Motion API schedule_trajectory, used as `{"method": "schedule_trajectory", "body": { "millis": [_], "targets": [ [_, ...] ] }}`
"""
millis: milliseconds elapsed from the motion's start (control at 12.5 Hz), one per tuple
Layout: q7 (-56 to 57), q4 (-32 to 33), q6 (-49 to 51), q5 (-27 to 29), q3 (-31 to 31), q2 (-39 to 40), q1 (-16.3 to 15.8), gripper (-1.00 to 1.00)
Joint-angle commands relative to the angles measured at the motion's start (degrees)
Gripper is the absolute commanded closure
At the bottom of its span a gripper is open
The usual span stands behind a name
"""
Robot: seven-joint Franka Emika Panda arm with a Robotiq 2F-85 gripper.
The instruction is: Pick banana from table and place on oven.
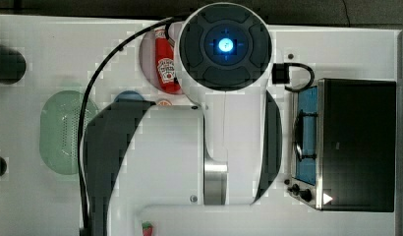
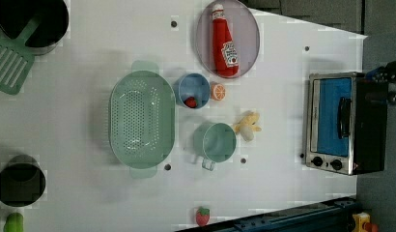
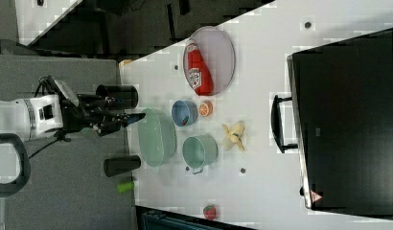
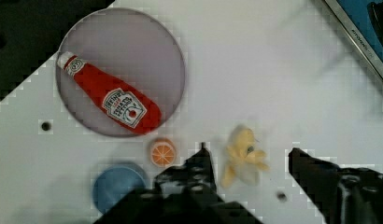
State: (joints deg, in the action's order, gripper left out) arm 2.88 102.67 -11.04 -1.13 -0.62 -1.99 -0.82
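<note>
We find the banana (image 4: 242, 156) lying on the white bench (image 4: 255, 70), a pale yellow toy with its peel splayed out, and in the wrist view it sits in the gap between the two dark fingers of the claw (image 4: 248, 161), well below them and untouched. Just beside it, on the far side of one finger, is the orange slice (image 4: 162, 152), then the small blue bowl (image 4: 118, 186), and further out the round plate (image 4: 152, 51) carrying the ketchup bottle (image 4: 110, 100). Past the other finger, across bare bench, stands the oven (image 3: 345, 120), its black top free to take the fruit. A teal cup (image 2: 215, 142) and a green colander (image 2: 142, 119) lie on the side of the banana away from the oven.

We judge the step in hand to be the approach. To do it well we should come straight down with the banana centred in the gap, turn the wrist if needed so the fingers close across its narrow body and not on the loose peel lobes, and keep clear of the orange slice. We should stop short of pressing into the bench before closing.

The claw stands fairly wide apart, holds nothing and touches nothing; in the right view it hangs high off the bench.
</note>
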Motion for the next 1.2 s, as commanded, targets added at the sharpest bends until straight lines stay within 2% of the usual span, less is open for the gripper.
{"method": "schedule_trajectory", "body": {
  "millis": [80, 240, 560, 800, 1200],
  "targets": [
    [-10.2, 15.8, 10.0, -0.4, -2.2, -27.5, 0.8, -0.58],
    [-10.1, 15.8, 10.0, -0.4, -2.2, -27.5, 0.8, -0.99],
    [-10.1, 16.3, 9.8, -0.4, -2.1, -26.6, 0.8, -1.00],
    [-10.1, 18.2, 8.0, -0.4, -2.0, -23.0, 0.7, -1.00],
    [-10.1, 23.4, -4.9, -0.4, -1.4, -14.3, 0.6, -1.00]
  ]
}}
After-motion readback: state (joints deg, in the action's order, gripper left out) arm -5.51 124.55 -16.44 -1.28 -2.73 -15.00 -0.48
